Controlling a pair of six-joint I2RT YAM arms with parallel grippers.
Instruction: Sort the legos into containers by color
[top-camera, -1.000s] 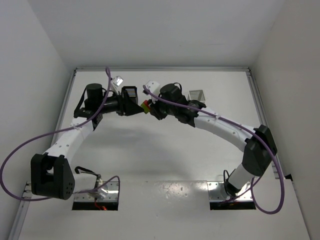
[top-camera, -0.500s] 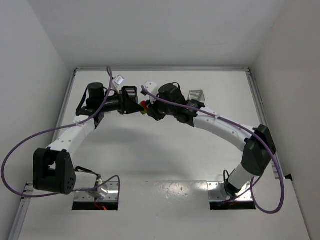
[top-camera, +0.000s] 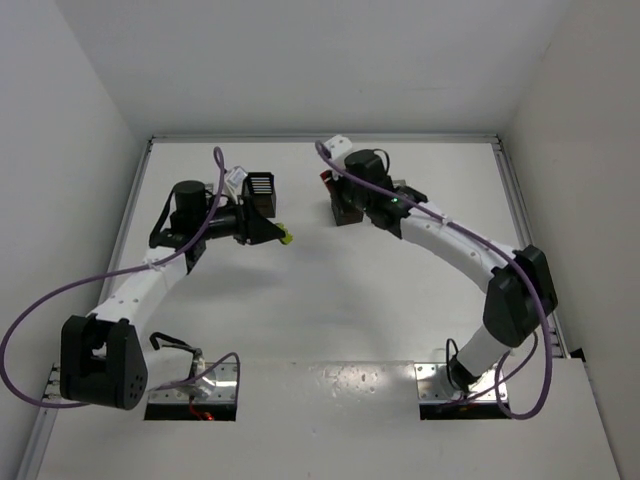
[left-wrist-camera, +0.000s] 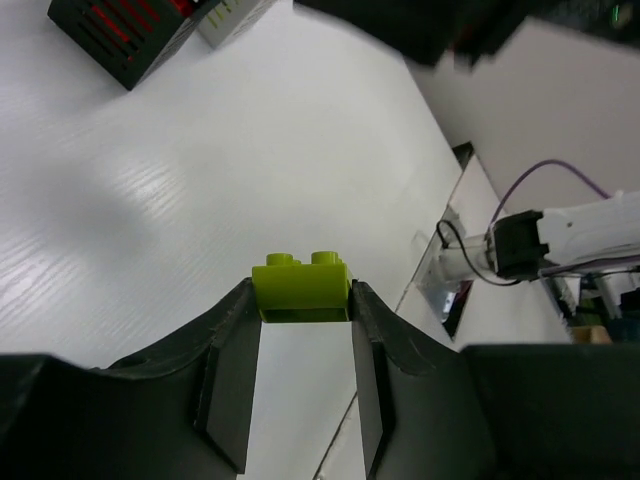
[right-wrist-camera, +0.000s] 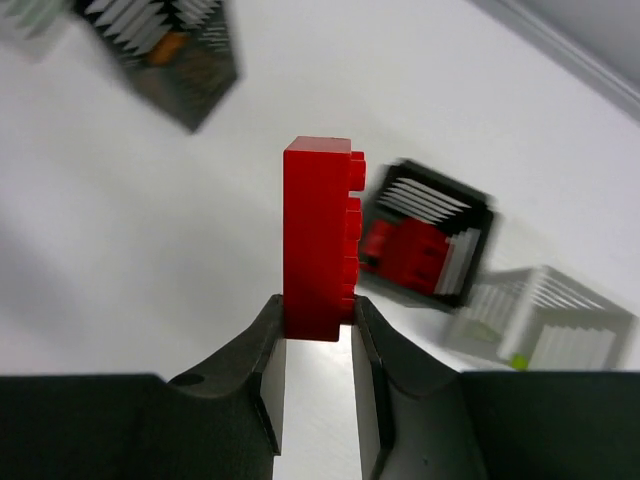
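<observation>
White tabletop (left-wrist-camera: 200, 150) under me, my left claw (left-wrist-camera: 300, 310) pinches a yellow-green lego (left-wrist-camera: 300, 288) at lower centre of its view, my right claw (right-wrist-camera: 315, 325) clamps a red lego (right-wrist-camera: 320, 230) upright at frame centre, black bin (right-wrist-camera: 440, 182) of reds right of it.

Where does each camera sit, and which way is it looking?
Top external: above, behind, looking down on the table; left arm, right arm show.
Left wrist: on the left arm, looking along the left gripper holding a yellow-green brick.
Right wrist: likewise along the right gripper holding a red brick.
Shared: the yellow-green brick also shows from above.
</observation>
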